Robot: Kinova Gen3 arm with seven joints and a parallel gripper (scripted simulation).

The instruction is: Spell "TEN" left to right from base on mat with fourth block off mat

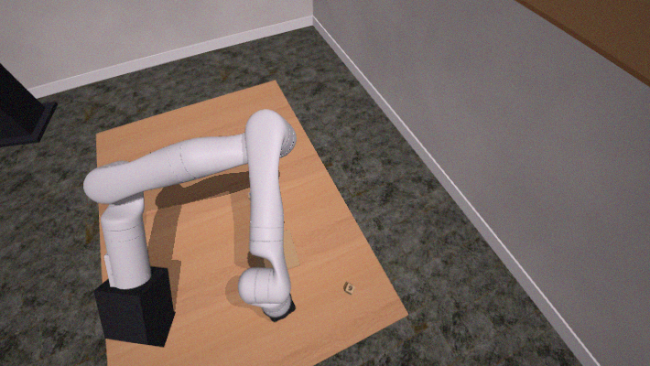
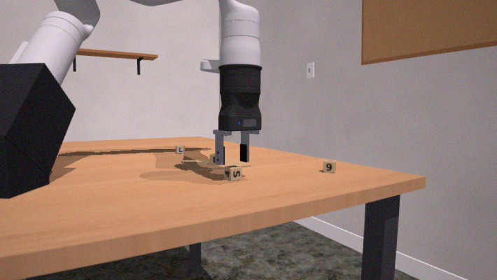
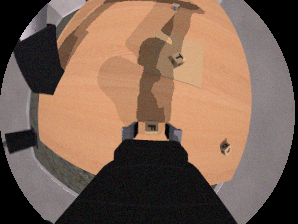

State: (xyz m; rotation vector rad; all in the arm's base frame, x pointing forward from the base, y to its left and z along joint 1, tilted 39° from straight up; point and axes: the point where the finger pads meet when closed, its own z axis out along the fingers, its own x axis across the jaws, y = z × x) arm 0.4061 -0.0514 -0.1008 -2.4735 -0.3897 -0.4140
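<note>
My gripper (image 2: 232, 162) (image 3: 151, 128) is open and points down, low above the block with S on one side (image 2: 233, 173) (image 3: 151, 127). That block lies off the mat; its top mark looks like an E or F, turned. The T block (image 3: 176, 60) lies turned on the thin tan mat (image 1: 291, 252) (image 3: 194, 72); in the exterior view a finger partly hides it. A block with a blue L on its side (image 2: 180, 149) (image 3: 175, 7) lies beyond the mat. The block with a 9-like side mark (image 1: 349, 287) (image 2: 329, 166) (image 3: 225, 147) lies off the mat to the right. Their top letters are unreadable.
The wooden table (image 1: 330, 220) (image 2: 140, 210) carries the arm's black base (image 1: 156, 311) (image 2: 24, 133) at the left. The 9-marked block is near the table's right edge. The arm hides part of the mat in the top view, and its shadow falls across the mat's left part.
</note>
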